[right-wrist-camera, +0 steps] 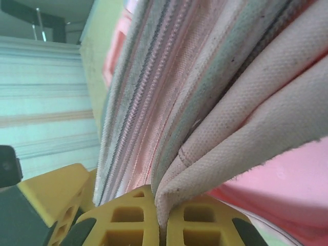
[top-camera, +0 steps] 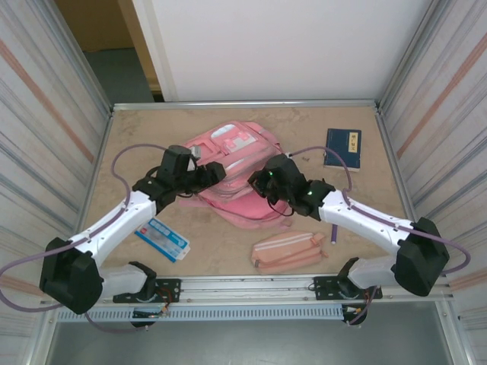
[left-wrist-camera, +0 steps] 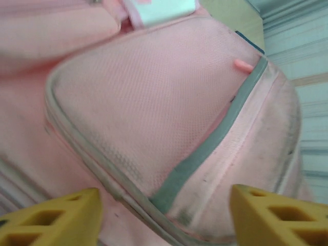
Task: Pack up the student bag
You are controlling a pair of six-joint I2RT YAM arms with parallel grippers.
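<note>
student bag [top-camera: 237, 141] on beige table [top-camera: 221, 247]

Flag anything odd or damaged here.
No spill or tear shows. The student bag lies crumpled, a fold of it bunched in the right gripper, and its front pocket trim looks grubby with dark smudges.

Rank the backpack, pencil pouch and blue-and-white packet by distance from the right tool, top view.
1. Pink backpack: table centre, gripped by the right tool.
2. Pink pencil pouch: near edge, toward the bases.
3. Blue-and-white packet: near left side.
</note>
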